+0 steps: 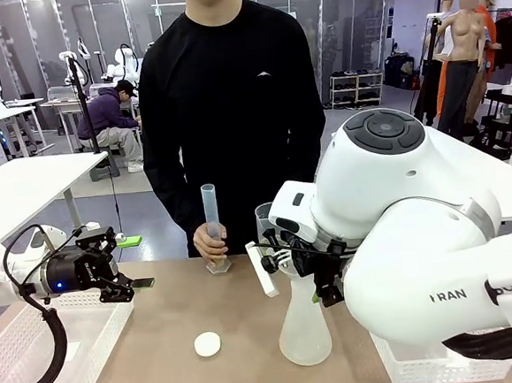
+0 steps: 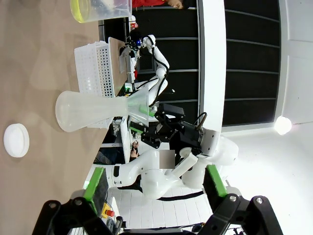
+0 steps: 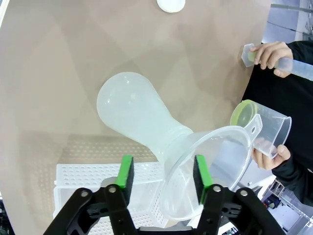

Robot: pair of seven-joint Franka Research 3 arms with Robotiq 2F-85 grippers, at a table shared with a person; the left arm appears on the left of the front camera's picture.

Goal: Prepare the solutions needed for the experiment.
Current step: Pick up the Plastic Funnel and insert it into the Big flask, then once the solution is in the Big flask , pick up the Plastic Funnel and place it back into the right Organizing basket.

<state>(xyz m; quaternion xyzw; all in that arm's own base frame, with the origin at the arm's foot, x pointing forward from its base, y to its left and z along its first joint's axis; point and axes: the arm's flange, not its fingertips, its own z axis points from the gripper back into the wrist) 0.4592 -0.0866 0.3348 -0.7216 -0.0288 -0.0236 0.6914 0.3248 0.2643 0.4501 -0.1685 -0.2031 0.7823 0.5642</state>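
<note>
The solutions show as pale yellow-green liquid [image 3: 243, 113] in the bottom of a clear beaker [image 1: 264, 219] that a person's hand [image 3: 272, 155] holds upright beside a translucent funnel [image 3: 220, 147]. The funnel sits in the neck of an empty conical flask [image 1: 304, 330]. My right gripper [image 3: 164, 166] is open just behind the funnel, one finger overlapping its rim. The person's other hand holds a graduated cylinder [image 1: 210, 215] upright on the table. My left gripper [image 1: 135, 288] hovers open and empty above the left basket. A white round cap [image 1: 208, 343] lies on the table.
White perforated baskets stand at the near left [image 1: 47, 350] and near right [image 1: 412, 365]. The person stands at the far edge, mid-table. The brown tabletop [image 1: 176, 304] is bare between the left basket and the flask, apart from the cap.
</note>
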